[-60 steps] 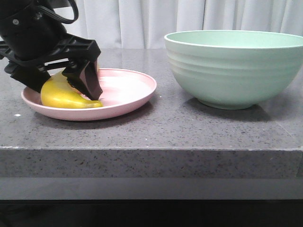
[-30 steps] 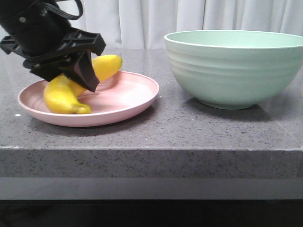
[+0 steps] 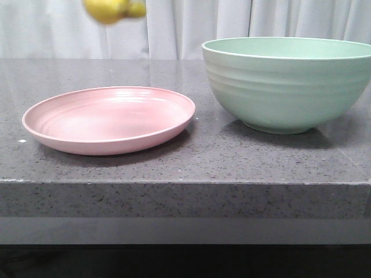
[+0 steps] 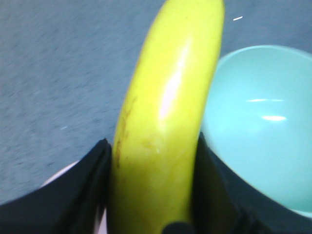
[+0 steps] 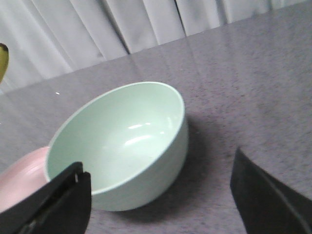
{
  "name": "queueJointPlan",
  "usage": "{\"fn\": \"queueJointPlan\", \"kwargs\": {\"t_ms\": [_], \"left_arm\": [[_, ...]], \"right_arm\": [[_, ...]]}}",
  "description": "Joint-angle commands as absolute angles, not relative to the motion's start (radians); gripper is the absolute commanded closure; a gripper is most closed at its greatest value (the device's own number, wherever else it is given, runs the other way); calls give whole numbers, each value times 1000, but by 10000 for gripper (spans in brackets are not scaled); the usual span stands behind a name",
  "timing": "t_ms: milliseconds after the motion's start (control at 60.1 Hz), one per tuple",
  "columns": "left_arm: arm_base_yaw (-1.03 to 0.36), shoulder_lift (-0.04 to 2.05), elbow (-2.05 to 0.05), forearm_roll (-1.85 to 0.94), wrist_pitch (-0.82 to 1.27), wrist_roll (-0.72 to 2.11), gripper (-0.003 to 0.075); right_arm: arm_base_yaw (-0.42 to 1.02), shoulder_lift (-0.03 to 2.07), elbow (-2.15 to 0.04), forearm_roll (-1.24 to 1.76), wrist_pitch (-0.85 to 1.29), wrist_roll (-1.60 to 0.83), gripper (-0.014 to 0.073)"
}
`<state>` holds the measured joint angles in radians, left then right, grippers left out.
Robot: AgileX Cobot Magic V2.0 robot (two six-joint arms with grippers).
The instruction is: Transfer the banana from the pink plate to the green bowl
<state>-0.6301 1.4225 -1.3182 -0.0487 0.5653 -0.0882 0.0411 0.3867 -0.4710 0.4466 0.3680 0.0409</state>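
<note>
Lifted clear of the pink plate (image 3: pixel 109 120) since half a second ago, the banana (image 3: pixel 112 8) now shows in the front view only as a yellow lump at the very top edge, high above the plate's far side; the arm that covered the plate's left part then has gone out of that view with it. In the left wrist view the banana (image 4: pixel 168 122) runs lengthwise between the two dark fingers (image 4: pixel 80 195) of the left hand (image 4: pixel 155 192), which press against it on either side, so the hand is closed on the fruit. Its skin is smooth and bright, with faint brown flecks along one edge.

Beyond the banana in that same view lies the pale inside of the green bowl (image 4: pixel 263 126), with a sliver of pink plate (image 4: pixel 58 175) just visible by the other finger. On the grey speckled surface (image 3: pixel 191 156) the plate sits bare, and the green bowl (image 3: pixel 287 84) stands near it on the right, apart from it.

From the right wrist view, the right hand (image 5: pixel 163 195) hangs with its fingers spread wide and nothing between them, above the surface beside the bowl (image 5: pixel 119 144). A dark banana tip (image 5: pixel 3 61) shows at the edge of that view, and the plate's rim (image 5: pixel 22 178) peeks out beside the bowl. White curtains (image 3: pixel 232 20) hang behind.
</note>
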Motion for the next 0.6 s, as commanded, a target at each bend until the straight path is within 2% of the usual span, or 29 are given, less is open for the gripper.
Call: {"fn": "queueJointPlan", "kwargs": {"t_ms": [0,100,283,432,582], "left_arm": [[-692,1356,-1354,-54,517,-93,514],[-755,1350,-1354,-54,543,-93,514],[-829,1352,-1351,-54,564,-93,514],[-849,1352,-1351,-56,567,-93,514],[-849,1352,-1351,-68,578,-93,514]], "right_arm": [[42,464,-546,629,313,28,-6],[71,540,-591,805,342,-13,-1],[164,667,-649,1194,392,-267,92],[208,767,-662,1503,416,-507,92],[213,891,-681,1808,540,-787,60]]}}
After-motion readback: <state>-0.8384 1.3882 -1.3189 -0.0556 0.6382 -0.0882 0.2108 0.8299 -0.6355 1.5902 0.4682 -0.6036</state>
